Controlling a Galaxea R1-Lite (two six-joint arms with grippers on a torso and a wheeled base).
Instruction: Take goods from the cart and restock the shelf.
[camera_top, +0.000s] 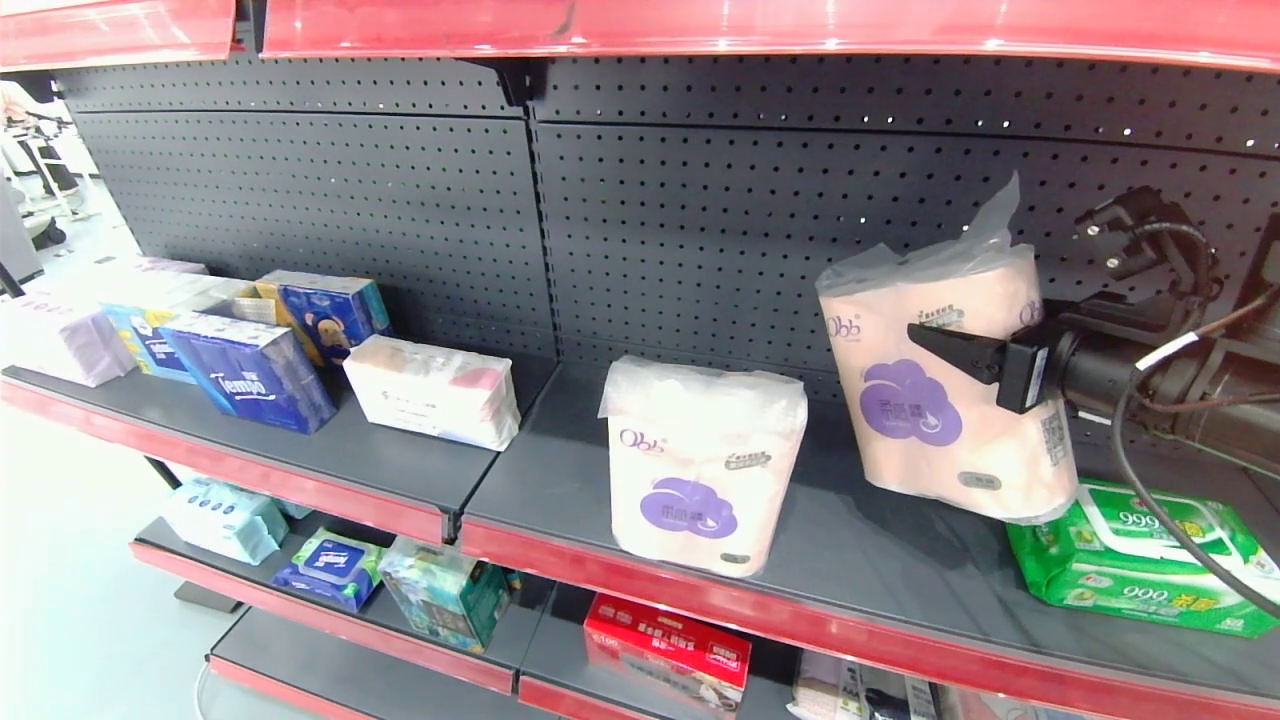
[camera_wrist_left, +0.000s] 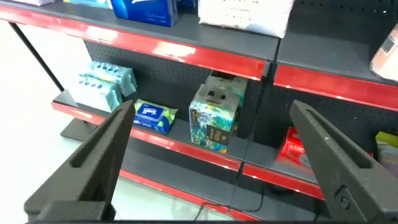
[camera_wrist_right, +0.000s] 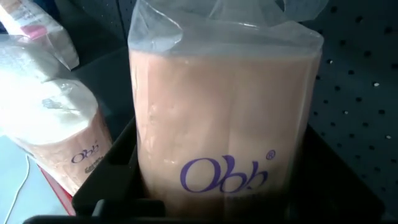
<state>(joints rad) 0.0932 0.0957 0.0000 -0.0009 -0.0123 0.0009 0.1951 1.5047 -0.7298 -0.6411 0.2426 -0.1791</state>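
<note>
A pink toilet paper pack (camera_top: 935, 420) with a purple logo stands tilted on the right part of the dark shelf board (camera_top: 870, 560), near the pegboard back. My right gripper (camera_top: 945, 350) is shut on its upper half; one black finger (camera_top: 960, 355) crosses its front. In the right wrist view the same toilet paper pack (camera_wrist_right: 224, 124) sits between the two fingers (camera_wrist_right: 106, 180). Whether its bottom rests on the board I cannot tell. My left gripper (camera_wrist_left: 214, 155) is open and holds nothing, in front of the lower shelves.
A second, white toilet paper pack (camera_top: 700, 465) stands at the shelf's front edge to the left. A green wipes pack (camera_top: 1140, 560) lies right of the held one. Tissue packs (camera_top: 435, 390) and blue boxes (camera_top: 250, 370) fill the left bay. Lower shelves hold small goods (camera_wrist_left: 214, 118).
</note>
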